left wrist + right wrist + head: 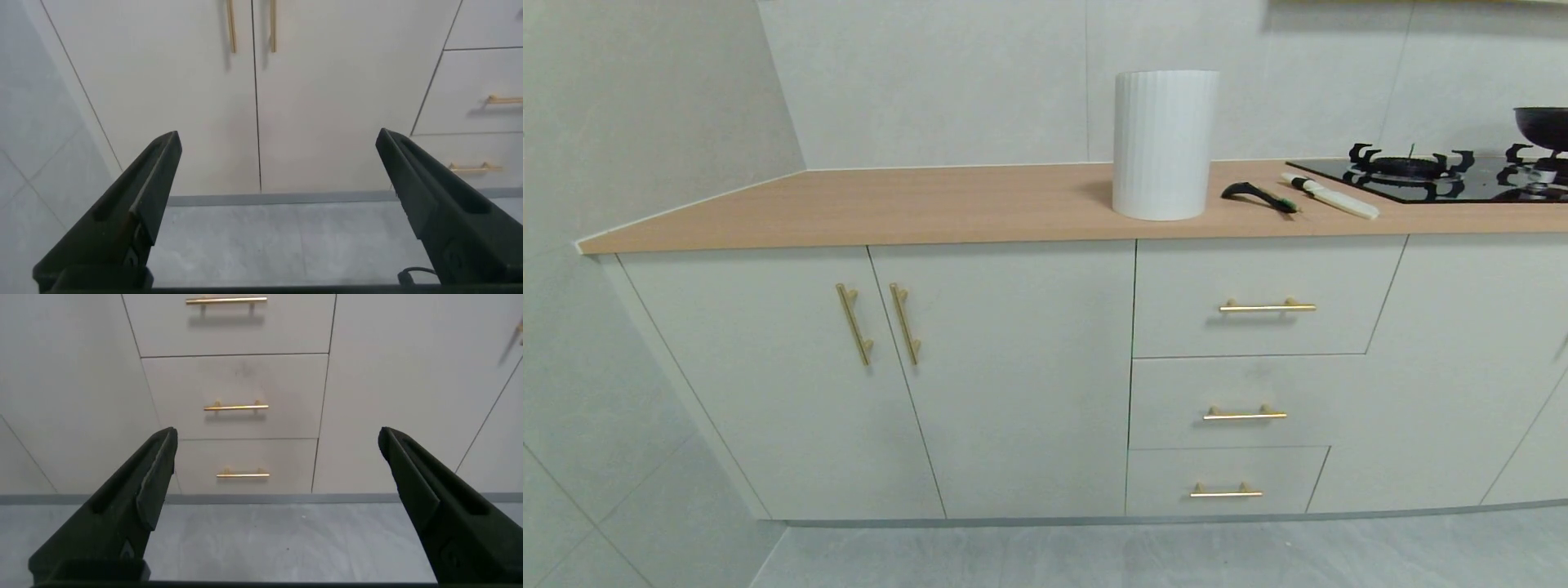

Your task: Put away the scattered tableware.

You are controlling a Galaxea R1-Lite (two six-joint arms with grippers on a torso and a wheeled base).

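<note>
**Tableware lies on the counter; both grippers hang low and spread before the cabinets**

At the left, a pair of cabinet doors (882, 384) stands shut under the wooden countertop (890, 204), their two gold handles side by side at the seam. The left gripper (278, 140) faces the lower part of these doors above the grey floor (270, 245). Its fingers are spread wide with nothing between them.

Further right, a tall white ribbed container (1162, 144) stands upright on the countertop, near the front edge. Below it and a little to its right is a stack of three drawers (1258, 392), all shut, each with a gold bar handle. The right gripper (278, 437) faces the drawers (237, 392) from low down, its fingers likewise wide apart and holding nothing.

Just right of the container lies a curved black utensil (1258, 196) flat on the wood. Close beside that, on its right, lies a long pale utensil (1330, 196), slanted, its far end near the corner of the black hob (1437, 175). A dark pan (1542, 126) sits on the hob's far right burner.
</note>
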